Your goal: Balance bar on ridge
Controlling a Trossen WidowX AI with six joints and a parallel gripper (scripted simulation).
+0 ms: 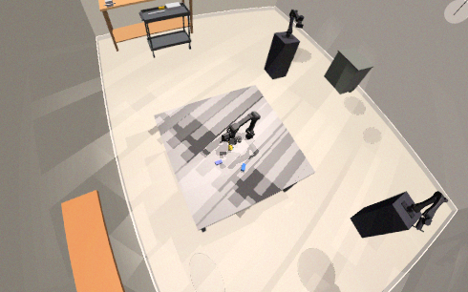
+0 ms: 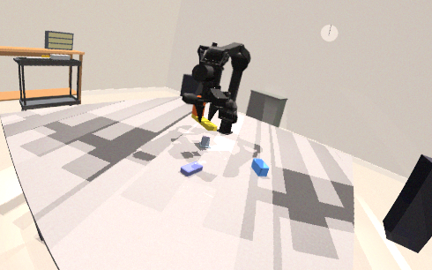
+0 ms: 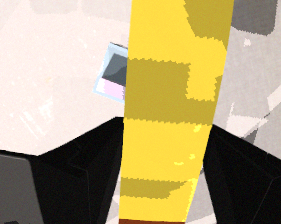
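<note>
Where the grey-patterned surface (image 2: 108,185) stands mid-room on a cream floor, a shelving cart (image 2: 48,81) sits by the far wall. The bar (image 2: 204,123) is yellow with an orange-brown end, gripped in the jaws, held tilted above the surface near the small pale ridge (image 2: 204,141).

A bright blue block (image 2: 260,167) sits on the gray patterned table (image 2: 108,207). A flat purple block (image 2: 191,168) lies near it, to the left. Far behind the table stands a black cart (image 2: 48,81) next to an orange wooden shelf (image 2: 3,50). A round clock (image 2: 329,33) hangs on the wall.
</note>
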